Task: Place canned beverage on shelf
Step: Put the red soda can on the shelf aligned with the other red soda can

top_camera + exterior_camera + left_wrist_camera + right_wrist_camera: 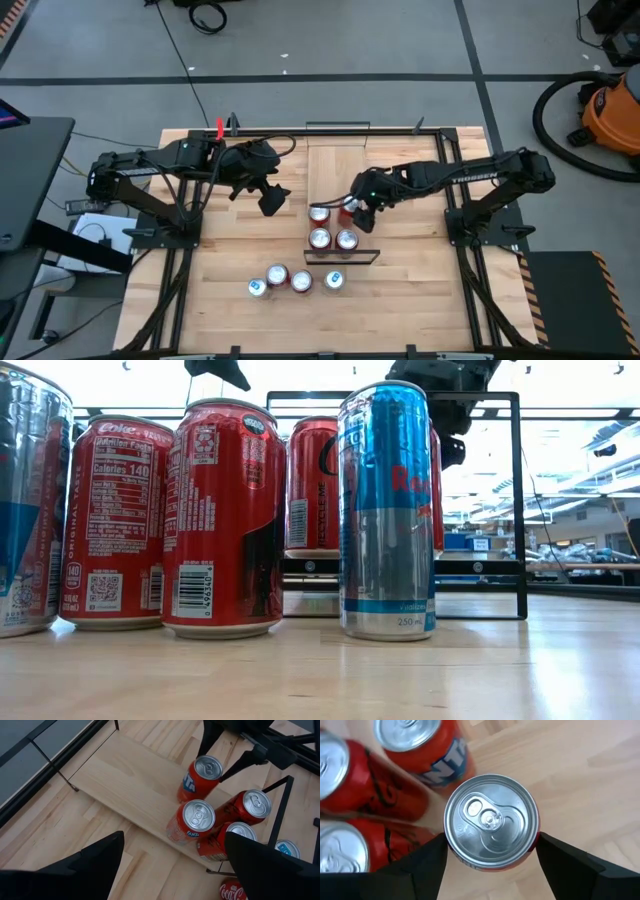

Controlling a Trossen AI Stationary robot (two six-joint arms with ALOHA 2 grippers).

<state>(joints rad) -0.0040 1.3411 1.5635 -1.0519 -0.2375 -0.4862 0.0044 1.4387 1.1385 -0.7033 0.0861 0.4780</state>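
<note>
Can (pixel 491 822) btwn right gripper (pixel 491 851) fingers, upright on shelf (pixel 135 782).

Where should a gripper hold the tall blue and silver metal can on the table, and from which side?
Hold the blue and silver can at its upper side wall, from above: it stands upright, a red can close beside it.

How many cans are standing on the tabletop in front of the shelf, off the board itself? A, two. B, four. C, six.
B: the high view shows a row of four cans on the plank tabletop, in front of the shelf where the other cans stand.
</note>
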